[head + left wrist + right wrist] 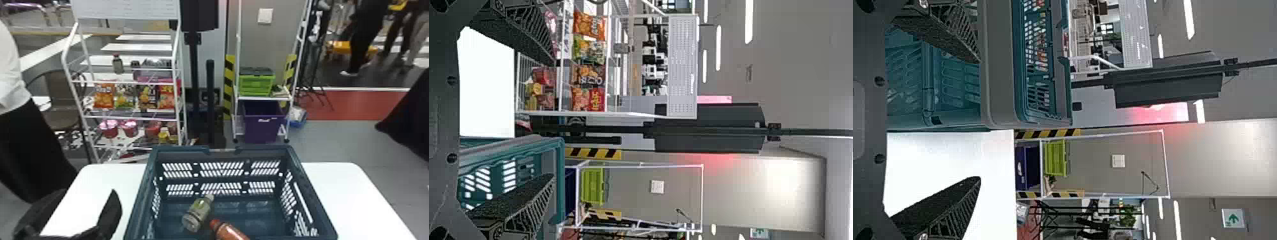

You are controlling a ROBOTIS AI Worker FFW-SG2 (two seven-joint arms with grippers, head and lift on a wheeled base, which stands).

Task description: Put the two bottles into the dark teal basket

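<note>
In the head view my left gripper (pixel 88 204) is at the lower left, over the table beside the dark teal basket (pixel 301 178). A clear bottle with a pale cap (pixel 198 213) lies tilted inside the basket. Close to it an orange-red bottle (pixel 228 230) also lies there, cut off by the bottom edge. In the left wrist view the left gripper (pixel 554 119) is open, one finger overlapping the basket (pixel 560 175). The right wrist view has the right gripper (pixel 979 120) open, one finger in front of the basket (pixel 1000 75), the other in front of the table.
The white table (pixel 354 198) extends on both sides of the basket. Behind it stand a white rack with snack bags (pixel 103 95) and cups, and a second rack with a green crate (pixel 256 83) above a purple bin (pixel 260 123). A person stands at the left edge.
</note>
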